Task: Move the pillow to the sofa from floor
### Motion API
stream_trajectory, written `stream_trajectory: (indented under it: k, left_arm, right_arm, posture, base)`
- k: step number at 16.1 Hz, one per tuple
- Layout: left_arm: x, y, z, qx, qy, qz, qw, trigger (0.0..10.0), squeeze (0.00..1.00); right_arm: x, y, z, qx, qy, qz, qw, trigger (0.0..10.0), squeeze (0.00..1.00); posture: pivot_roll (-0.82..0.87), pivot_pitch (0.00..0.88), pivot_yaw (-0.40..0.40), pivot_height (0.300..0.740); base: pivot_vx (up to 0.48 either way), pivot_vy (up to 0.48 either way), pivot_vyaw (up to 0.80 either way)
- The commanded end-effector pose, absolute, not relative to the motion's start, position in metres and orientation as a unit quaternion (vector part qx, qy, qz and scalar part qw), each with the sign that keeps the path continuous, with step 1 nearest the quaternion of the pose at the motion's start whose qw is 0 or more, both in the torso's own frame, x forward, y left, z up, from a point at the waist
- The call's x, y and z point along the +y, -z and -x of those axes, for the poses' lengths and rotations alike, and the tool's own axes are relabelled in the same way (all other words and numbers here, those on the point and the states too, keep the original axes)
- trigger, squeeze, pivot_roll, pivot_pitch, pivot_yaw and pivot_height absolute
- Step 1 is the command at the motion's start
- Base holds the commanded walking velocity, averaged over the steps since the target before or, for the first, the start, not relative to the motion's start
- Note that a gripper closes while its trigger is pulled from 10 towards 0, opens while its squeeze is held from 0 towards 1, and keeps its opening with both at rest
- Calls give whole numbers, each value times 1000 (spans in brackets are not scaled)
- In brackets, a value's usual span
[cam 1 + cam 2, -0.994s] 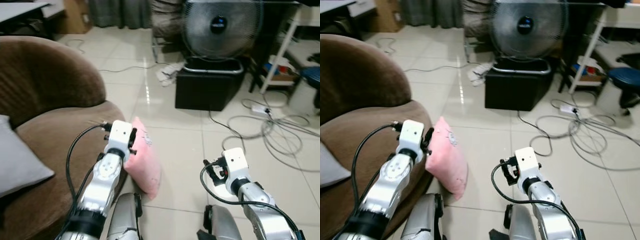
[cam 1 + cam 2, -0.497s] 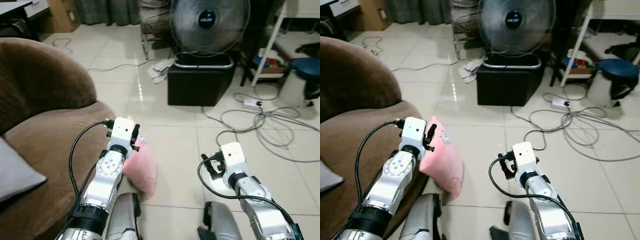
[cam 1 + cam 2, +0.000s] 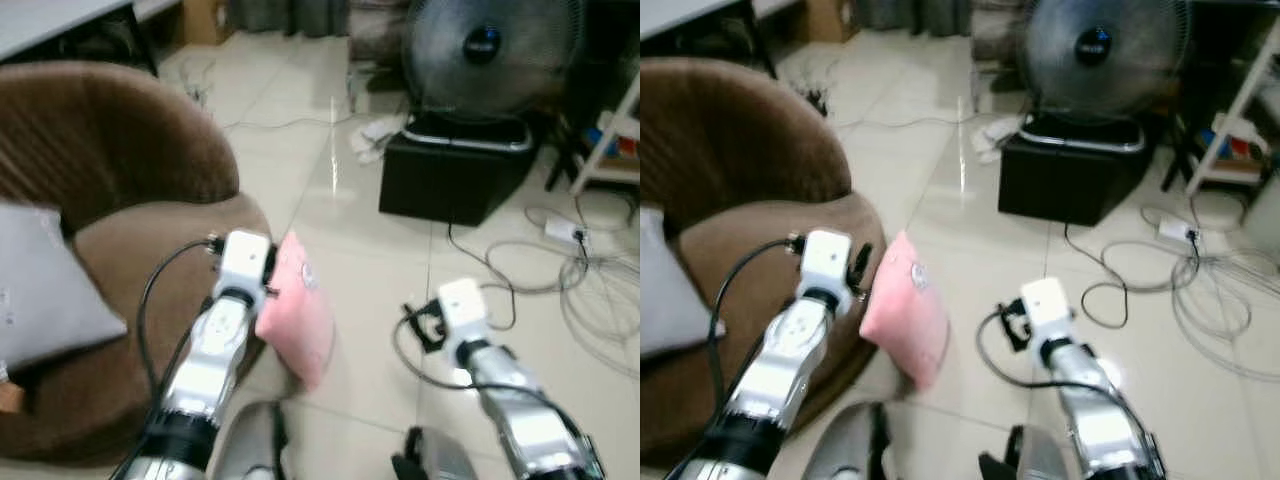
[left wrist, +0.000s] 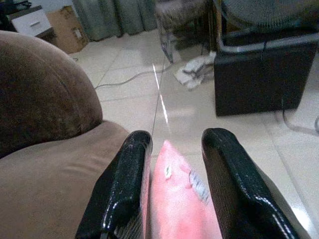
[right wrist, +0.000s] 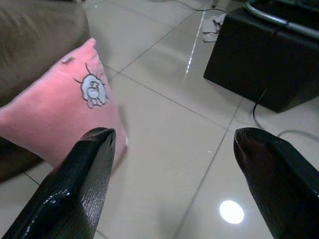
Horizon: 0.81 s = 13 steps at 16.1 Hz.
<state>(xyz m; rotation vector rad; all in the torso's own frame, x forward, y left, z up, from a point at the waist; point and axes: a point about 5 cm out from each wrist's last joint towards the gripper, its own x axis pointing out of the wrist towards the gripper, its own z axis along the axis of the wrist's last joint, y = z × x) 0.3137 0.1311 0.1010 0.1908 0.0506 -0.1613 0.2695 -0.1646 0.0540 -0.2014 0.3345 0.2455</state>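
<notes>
The pink pillow (image 3: 300, 318) with a small cartoon patch stands on edge against the front of the brown sofa (image 3: 120, 250). Its lower corner is close to the tiled floor. In the left wrist view, my left gripper (image 4: 177, 139) has one black finger on each side of the pillow's (image 4: 179, 204) top edge and is shut on it. My right gripper (image 5: 174, 139) stands open, its fingers wide apart with nothing between them, a short way to the right of the pillow (image 5: 60, 114) and above the floor.
A grey cushion (image 3: 50, 290) lies on the sofa seat at the left. A black box (image 3: 455, 180) with a big fan (image 3: 480, 45) on it stands ahead. Loose cables (image 3: 590, 290) spread over the floor at the right, near a white shelf.
The whole picture has shifted, so the camera moved; more of the sofa and grey cushion shows. My left gripper still grips the pillow's top edge, and the right one stays open.
</notes>
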Motion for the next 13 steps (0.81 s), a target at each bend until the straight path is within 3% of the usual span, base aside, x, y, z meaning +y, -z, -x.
stream_trajectory:
  k: [1, 8, 13]
  left_arm:
    - [148, -94, -309, 40, 54, -101, 993, 10000, 0]
    - [155, -90, -295, 45, 27, -111, 992, 10000, 0]
    - [153, -93, -296, 42, 40, -93, 994, 10000, 0]
  right_arm:
    - [-152, -56, -273, 158, -145, 93, 972, 10000, 0]
    - [-146, -52, -282, 166, -179, 107, 964, 10000, 0]
    - [-154, -46, -277, 181, -155, 90, 967, 10000, 0]
  posture:
    - [14, 0, 30, 585]
    - [66, 0, -33, 585]
    - [45, 0, -4, 585]
  base:
    - [0, -405, 800]
    - [0, -395, 800]
    - [0, 0, 99]
